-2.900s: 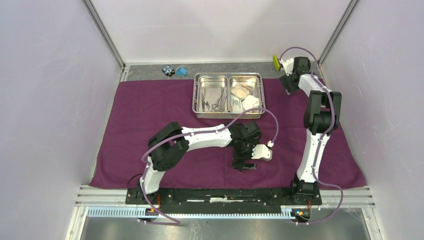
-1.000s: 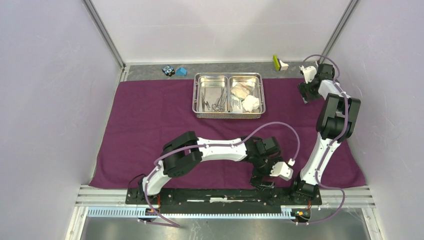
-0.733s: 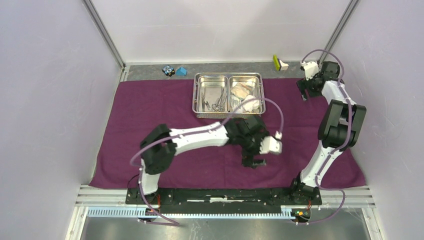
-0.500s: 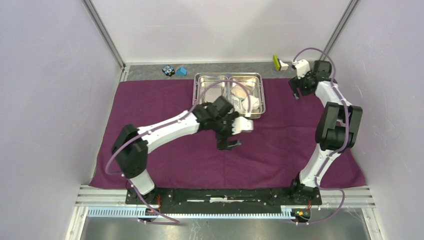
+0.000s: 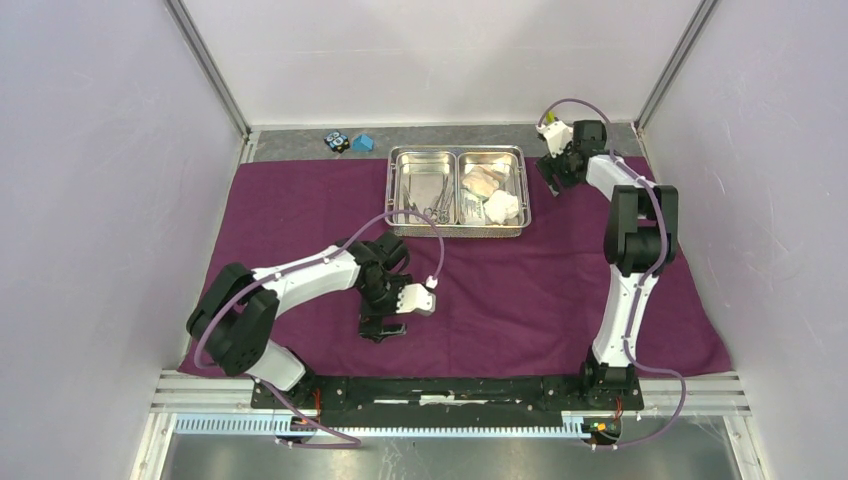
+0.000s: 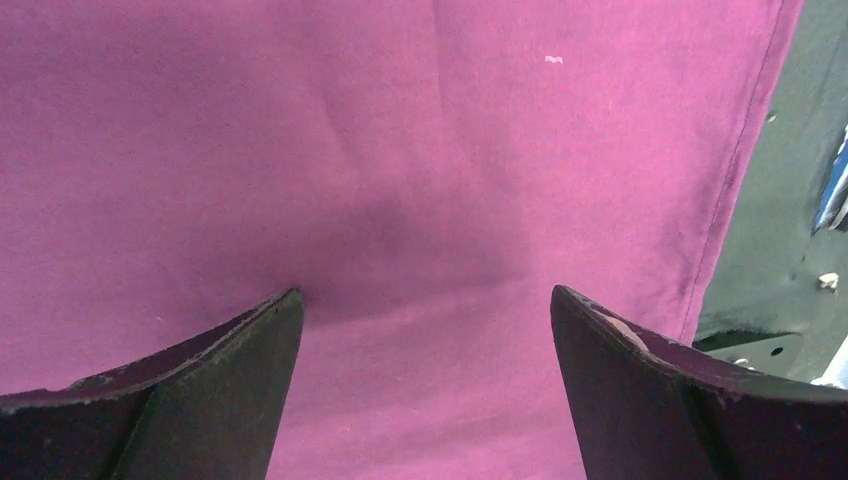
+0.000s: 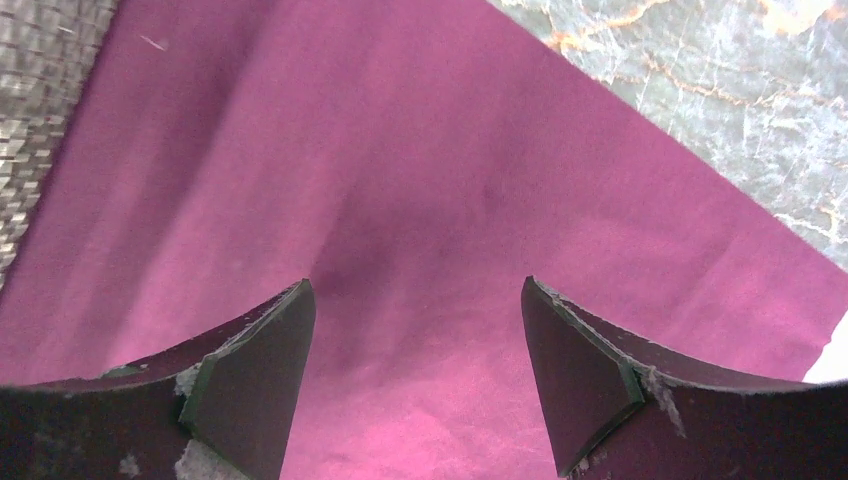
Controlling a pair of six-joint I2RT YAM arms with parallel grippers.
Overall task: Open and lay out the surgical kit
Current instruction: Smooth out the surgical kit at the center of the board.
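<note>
The purple cloth wrap [image 5: 300, 225] lies spread flat over the table. On its far middle stands the steel tray [image 5: 457, 231], with forceps [image 5: 432, 208] in its left compartment and white gauze wads [image 5: 502, 205] beside a white packet [image 5: 473, 210] in its right one. My left gripper [image 5: 380, 328] hovers low over the front of the cloth [image 6: 400, 150], open, with only cloth between its fingers [image 6: 200, 400]. My right gripper [image 5: 553, 180] is just right of the tray's far right corner, open over the cloth [image 7: 420, 150] and holding nothing.
A small blue block [image 5: 363, 142] and a black-and-blue toy [image 5: 336, 141] sit on the grey strip behind the cloth. The left wrist view shows the cloth's edge and a dark surface [image 6: 780, 220] beyond it. In the right wrist view, marbled table [image 7: 700, 70] borders the cloth.
My left arm swung from the front right, across the middle near the tray, to the front left-centre of the cloth. The right gripper moved left along the far edge toward the tray.
</note>
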